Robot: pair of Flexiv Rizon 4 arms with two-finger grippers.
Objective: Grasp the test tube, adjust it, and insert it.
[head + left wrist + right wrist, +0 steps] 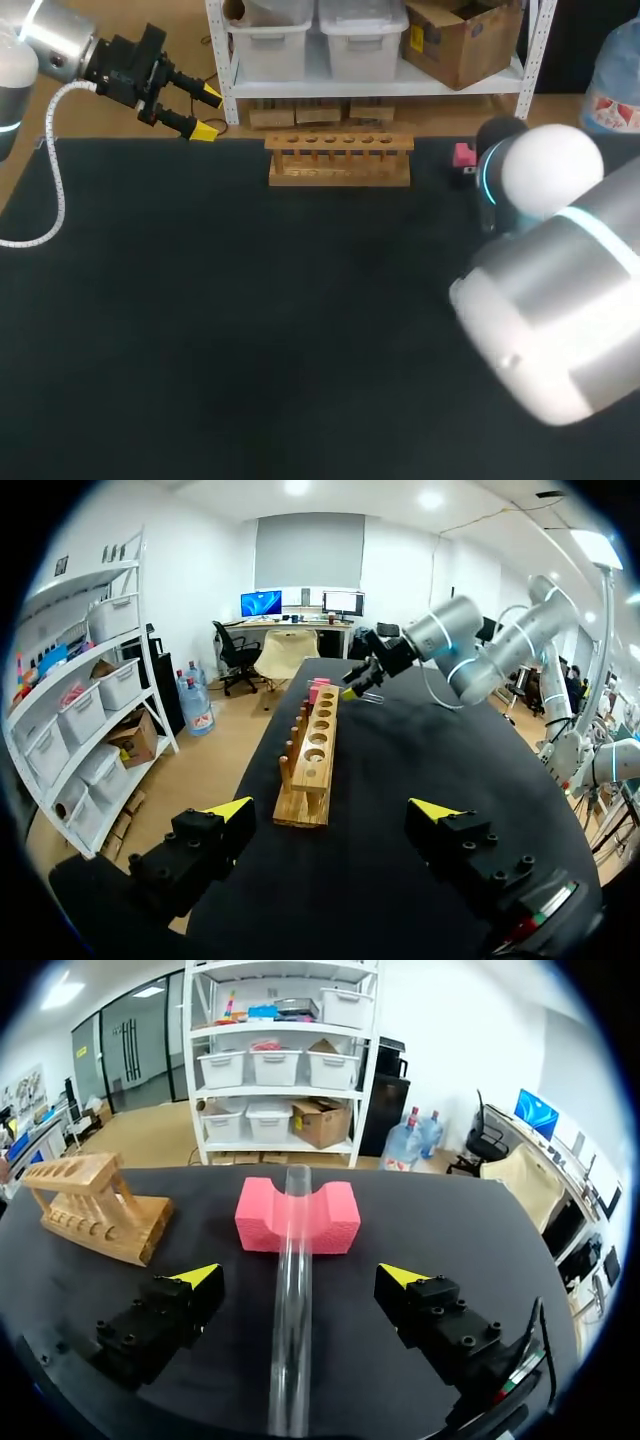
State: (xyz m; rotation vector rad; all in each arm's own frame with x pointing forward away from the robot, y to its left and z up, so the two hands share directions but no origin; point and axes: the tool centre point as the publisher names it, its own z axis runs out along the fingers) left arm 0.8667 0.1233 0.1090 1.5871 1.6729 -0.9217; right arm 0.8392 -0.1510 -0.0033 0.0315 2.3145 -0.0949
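The right pincer (298,1276) is hanging released, its fingers straddling a clear test tube (291,1340) without touching it. The tube's far end is resting in a pink foam block's (330,1222) groove at twelve o'clock. A wooden rack (95,1210) is standing at ten o'clock, holes facing up. The left pincer (332,808) is gaping near the bench's (250,330) ten-o'clock corner.

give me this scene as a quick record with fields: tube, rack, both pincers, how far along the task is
test tube: clear, lying with its far end in the notch of the pink foam block
rack: wooden, at the far edge of the table, holes look empty
left pincer: open, holding nothing, near the table's far left corner
right pincer: open, straddling the tube without touching it
progress: tube not yet grasped, nothing inserted
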